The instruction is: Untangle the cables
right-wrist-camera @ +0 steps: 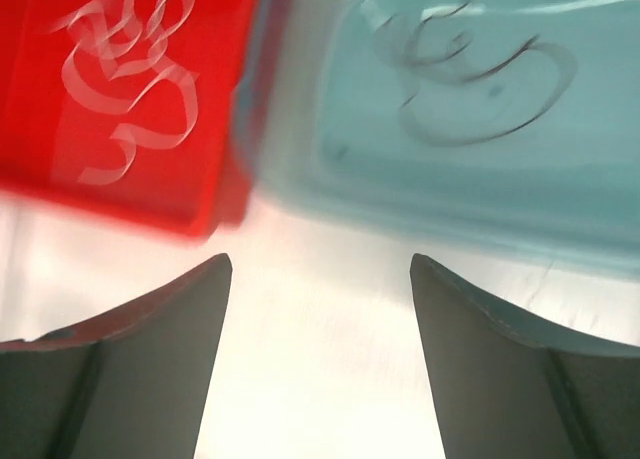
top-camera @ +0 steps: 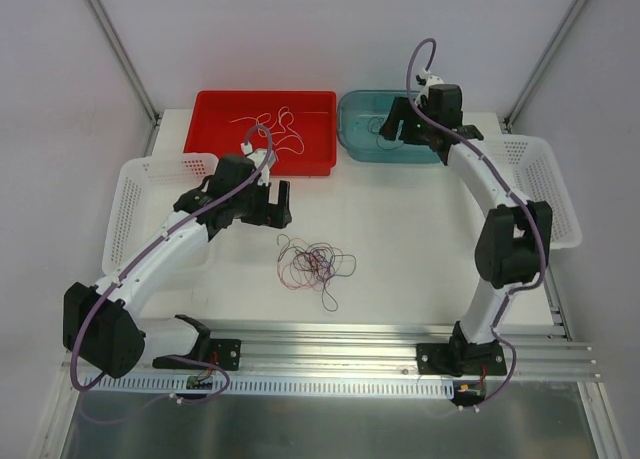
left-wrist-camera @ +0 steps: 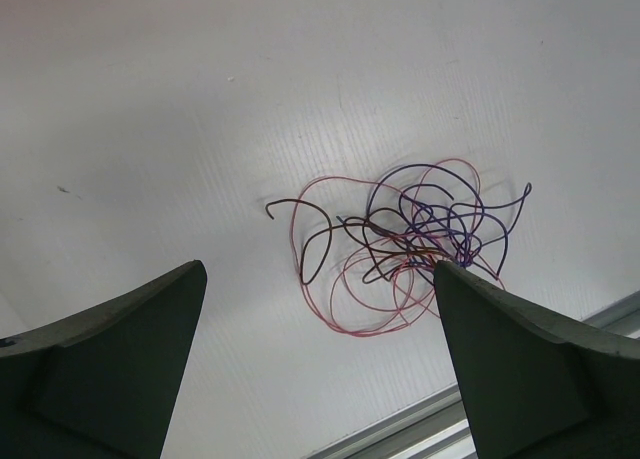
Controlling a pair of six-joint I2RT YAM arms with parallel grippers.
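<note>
- Near the middle of the top view, a little toward the bottom, the cables point(top-camera: 315, 262) lie in one loose heap on the white table point(top-camera: 400, 239). Pink, purple and dark threads loop over each other.
- They look very thin, soft and light. They will likely bend and slip, and a pull on one may drag the whole heap along.
- A good place to grab seems to be the dark end point(left-wrist-camera: 272, 211) that sticks out at the left of the heap in the left wrist view. There one thread lies alone.
- The left pincer point(top-camera: 275, 201) hangs just up and left of the heap. Its fingers are wide apart and hold nothing.
- Farther back, at the top, the red tray point(top-camera: 215, 139) has white cables point(top-camera: 275, 119) in it. The blue-green tray point(top-camera: 352, 144) beside it has a dark cable point(right-wrist-camera: 480, 89).
- The right pincer point(top-camera: 393, 127) is over the blue-green tray. Its fingers are apart with nothing between them, though that view is blurry.
</note>
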